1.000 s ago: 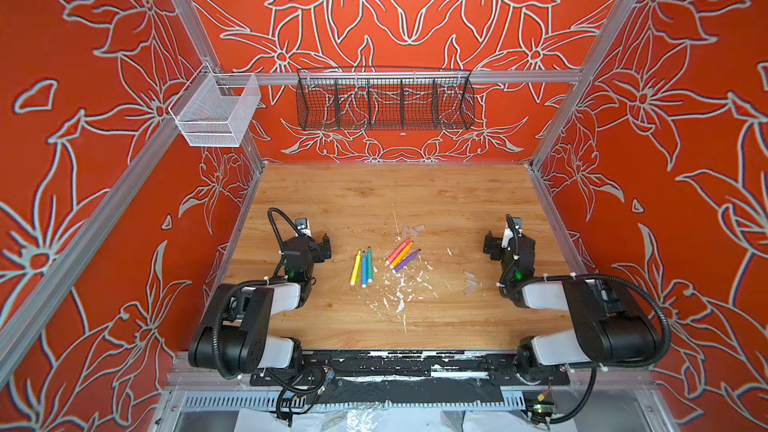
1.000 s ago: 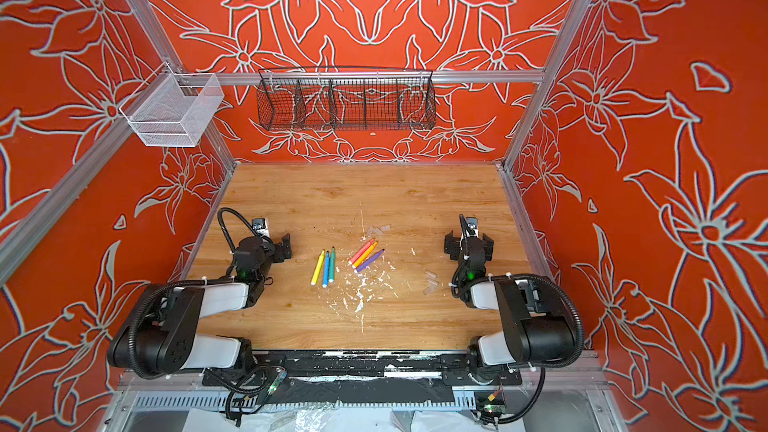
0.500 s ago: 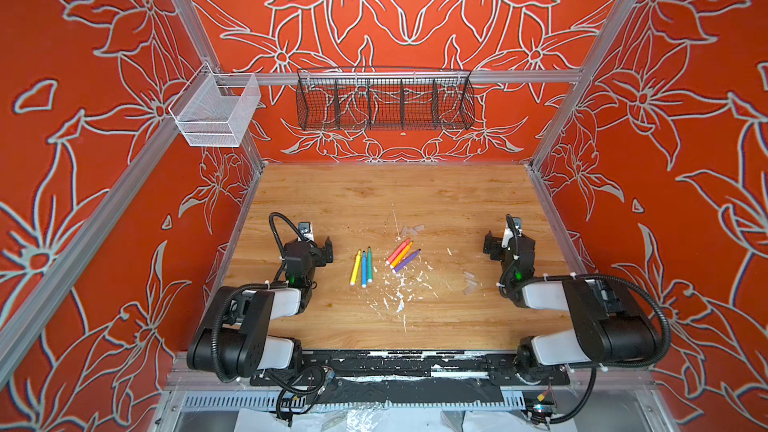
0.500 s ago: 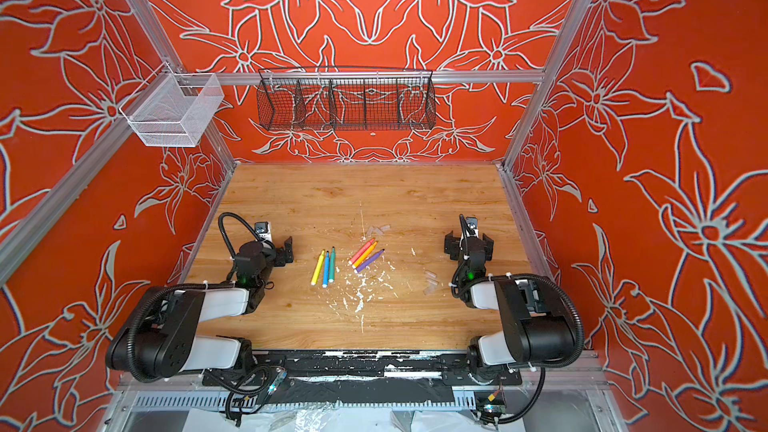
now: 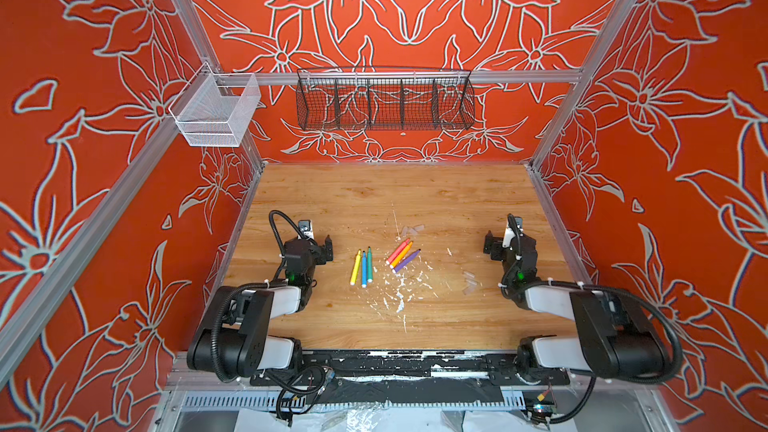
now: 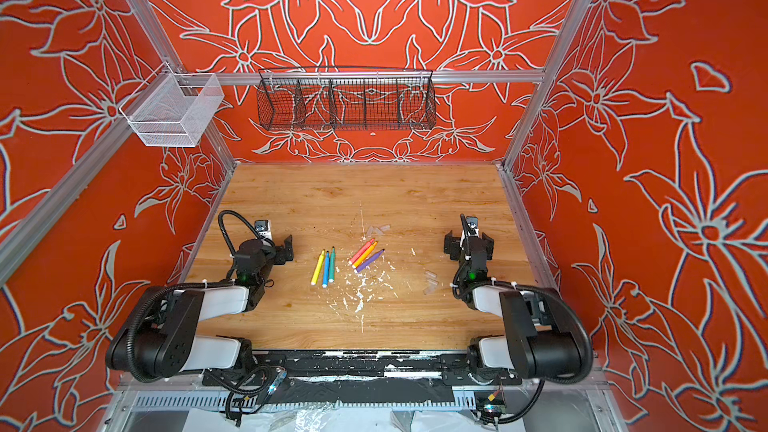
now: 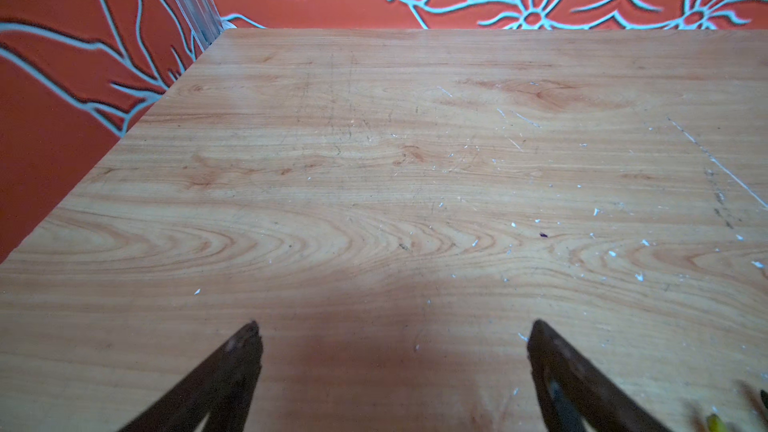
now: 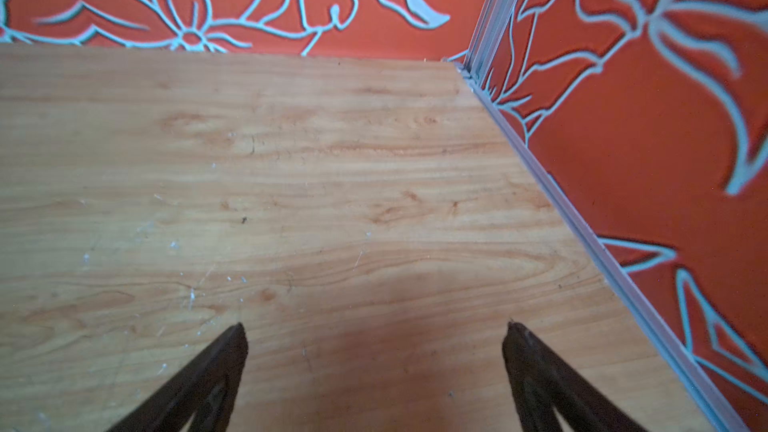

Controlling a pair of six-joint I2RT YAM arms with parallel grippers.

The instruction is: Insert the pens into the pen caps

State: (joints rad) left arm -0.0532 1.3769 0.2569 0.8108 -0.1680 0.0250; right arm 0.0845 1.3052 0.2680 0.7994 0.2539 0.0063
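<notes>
Pens (image 5: pixel 364 270) lie uncapped on the table (image 5: pixel 374 193), clear caps (image 5: pixel 469 283) near them. We find the left gripper (image 7: pixel 392 334) and right gripper (image 8: pixel 374 332) wide open, empty; we would grasp one pen mid-barrel, keeping its tip free for the cap.

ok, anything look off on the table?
White flecks litter the wooden tabletop near the six pens, like chipped paint or scratches. Clear pen caps lie loose in two spots. Nothing else odd.
</notes>
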